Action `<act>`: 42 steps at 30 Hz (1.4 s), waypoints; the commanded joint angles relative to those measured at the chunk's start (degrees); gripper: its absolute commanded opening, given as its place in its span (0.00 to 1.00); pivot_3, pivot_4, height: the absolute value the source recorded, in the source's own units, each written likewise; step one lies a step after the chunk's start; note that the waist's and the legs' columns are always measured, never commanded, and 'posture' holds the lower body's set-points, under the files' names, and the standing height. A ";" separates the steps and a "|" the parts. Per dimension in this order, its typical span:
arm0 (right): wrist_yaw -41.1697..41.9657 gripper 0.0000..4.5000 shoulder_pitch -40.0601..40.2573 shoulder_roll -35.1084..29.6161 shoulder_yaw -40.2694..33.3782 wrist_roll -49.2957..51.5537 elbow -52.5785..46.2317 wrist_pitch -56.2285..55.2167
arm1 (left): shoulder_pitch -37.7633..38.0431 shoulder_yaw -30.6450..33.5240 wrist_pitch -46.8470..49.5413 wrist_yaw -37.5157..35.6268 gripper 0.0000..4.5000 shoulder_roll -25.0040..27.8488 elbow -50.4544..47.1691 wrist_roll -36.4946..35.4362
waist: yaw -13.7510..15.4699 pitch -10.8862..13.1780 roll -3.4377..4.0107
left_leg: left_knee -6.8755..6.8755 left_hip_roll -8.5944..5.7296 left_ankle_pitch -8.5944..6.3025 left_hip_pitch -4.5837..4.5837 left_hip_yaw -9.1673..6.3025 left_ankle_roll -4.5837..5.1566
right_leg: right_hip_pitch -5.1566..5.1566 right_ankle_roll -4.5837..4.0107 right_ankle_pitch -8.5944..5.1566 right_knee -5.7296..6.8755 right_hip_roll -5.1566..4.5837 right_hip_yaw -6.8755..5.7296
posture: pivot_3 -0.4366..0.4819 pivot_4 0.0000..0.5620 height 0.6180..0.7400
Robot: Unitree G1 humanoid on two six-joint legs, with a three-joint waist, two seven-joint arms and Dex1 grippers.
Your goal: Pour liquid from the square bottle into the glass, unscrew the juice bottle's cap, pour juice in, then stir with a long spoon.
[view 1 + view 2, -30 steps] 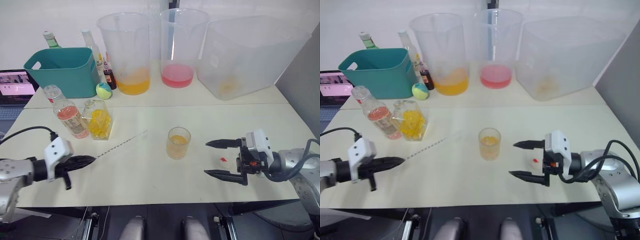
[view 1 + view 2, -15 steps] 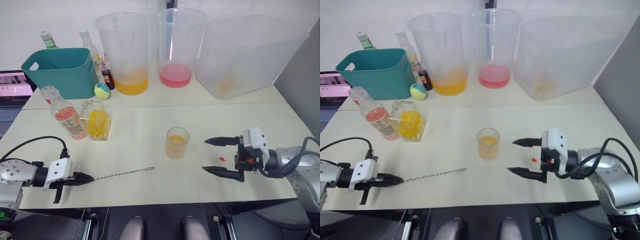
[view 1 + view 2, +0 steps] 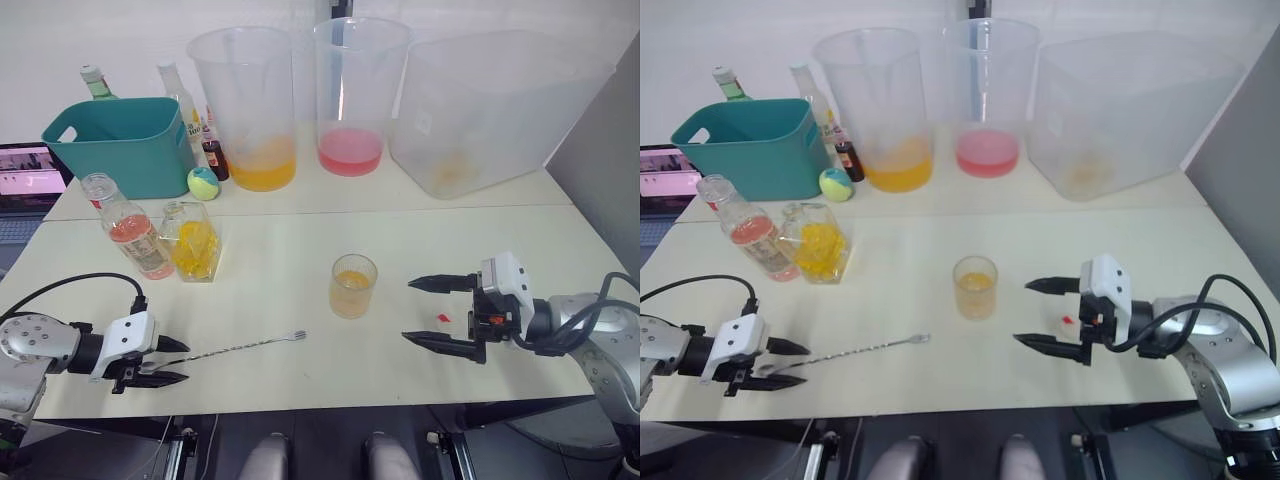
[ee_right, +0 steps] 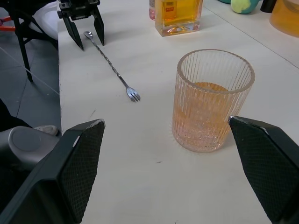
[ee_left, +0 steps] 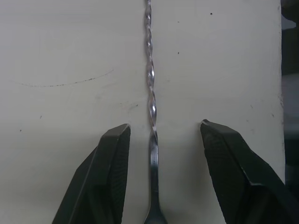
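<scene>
The long spoon [image 3: 240, 348] lies flat on the pale table [image 3: 300, 260], toward its near edge, its twisted stem running from between my left gripper's fingers out toward the middle of the table, where the small forked tip ends a little short of the glass [image 3: 353, 286]. My left gripper [image 3: 172, 361] sits low at the near left of the table with its two black fingers spread apart, one on each side of the spoon's bowl end; in the left wrist view I see clear table between the stem [image 5: 150, 93] and each finger, so it grips nothing. The glass stands upright near the middle of the table, ribbed, with orange liquid filling roughly the lower half. My right gripper [image 3: 436, 313] hovers just to the right of the glass, fingers wide apart and empty, pointing toward it. A small white cap with a red mark [image 3: 445, 317] lies on the table between those two fingers. The juice bottle [image 3: 128, 227], uncapped and holding pink liquid, stands at the left of the table, with the square bottle [image 3: 196, 241] of yellow contents just beside it on its right. Behind them I see a teal bin [image 3: 120, 140], a small green and yellow ball [image 3: 205, 182], two big clear pitchers [image 3: 245, 105] with orange and pink liquid at the bottom, and a large clear tub [image 3: 490, 105].
</scene>
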 commanded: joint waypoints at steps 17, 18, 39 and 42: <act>-1.26 1.00 1.51 -1.77 -2.40 2.57 -3.12 0.87 | -2.65 -3.70 -3.86 -7.76 0.01 0.37 -1.64 -4.62 | 0.07 -0.10 0.20 | -0.01 -0.03 -0.01 -0.02 0.03 0.01 | 0.02 0.00 0.00 -0.02 -0.04 0.00 | 0.48 0.27 0.98; -1.23 1.00 1.67 -1.93 -2.48 2.67 -3.10 0.86 | -2.67 -3.22 -1.03 -8.41 0.01 0.98 -3.61 -6.32 | 0.03 -0.07 0.17 | -0.01 -0.03 -0.01 -0.05 0.03 0.01 | 0.00 0.00 0.00 -0.03 -0.04 0.00 | 0.48 0.27 0.98; -27.31 1.00 -6.72 6.46 -4.31 36.74 -12.63 21.74 | -0.01 5.01 41.77 30.21 0.01 -20.50 -40.30 -41.77 | 0.22 0.10 -0.10 | 0.05 0.05 -0.01 -0.08 -0.07 0.01 | -0.02 -0.05 0.03 0.00 0.02 0.01 | 0.48 0.27 0.98; -34.36 1.00 -10.39 8.78 -1.76 43.04 -12.55 23.59 | 0.13 4.30 42.03 32.25 0.01 -22.04 -41.50 -41.60 | 0.21 0.09 -0.10 | 0.06 0.03 -0.01 -0.09 -0.05 0.01 | -0.01 -0.05 0.03 -0.04 0.02 0.02 | 0.48 0.27 0.98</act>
